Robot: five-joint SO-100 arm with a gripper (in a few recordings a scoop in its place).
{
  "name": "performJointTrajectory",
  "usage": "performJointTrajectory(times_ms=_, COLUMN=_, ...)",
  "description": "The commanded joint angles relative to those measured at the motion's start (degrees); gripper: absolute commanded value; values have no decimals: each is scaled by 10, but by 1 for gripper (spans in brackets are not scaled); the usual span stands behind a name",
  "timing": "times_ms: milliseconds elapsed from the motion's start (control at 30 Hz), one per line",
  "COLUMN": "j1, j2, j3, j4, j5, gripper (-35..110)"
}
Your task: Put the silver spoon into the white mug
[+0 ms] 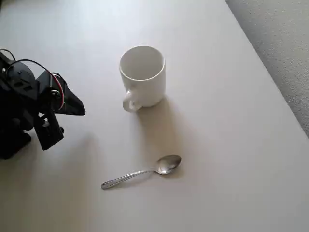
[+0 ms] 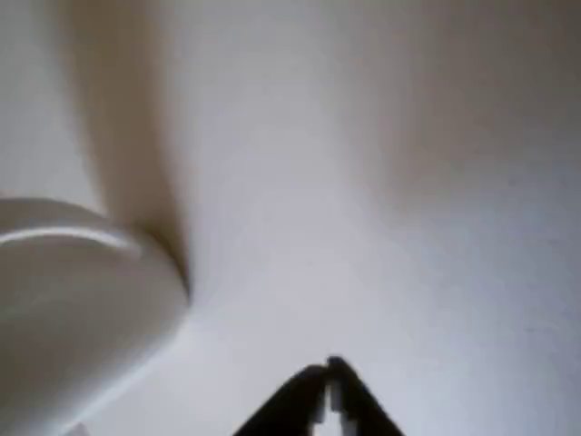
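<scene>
My gripper (image 2: pixel 329 368) is clenched empty, left of the white mug (image 1: pixel 143 75); the silver spoon (image 1: pixel 142 171) lies flat below it. I'd open wide and pinch mid-handle

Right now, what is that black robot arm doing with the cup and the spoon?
Nothing is being held yet. The robot's gripper sits closed at the left of the overhead view, away from both things. The silver spoon lies flat on the table, bowl pointing right. The white mug stands upright behind it, with nothing inside. The spoon has not been picked up.
</scene>
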Motion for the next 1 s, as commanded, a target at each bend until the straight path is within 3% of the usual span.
performJointTrajectory(times_ms=0, j1=0, j2=7, j3=0, j4=3, j5=-5, gripper=-2)
performJointTrajectory(times_ms=800, j1=10, j2=7, j3=2, j4=-20, j5=-2, gripper=-2)
performJointTrajectory(times_ms=967, j1=30, j2=7, j3=-76, j4=-9, j5=23, gripper=2)
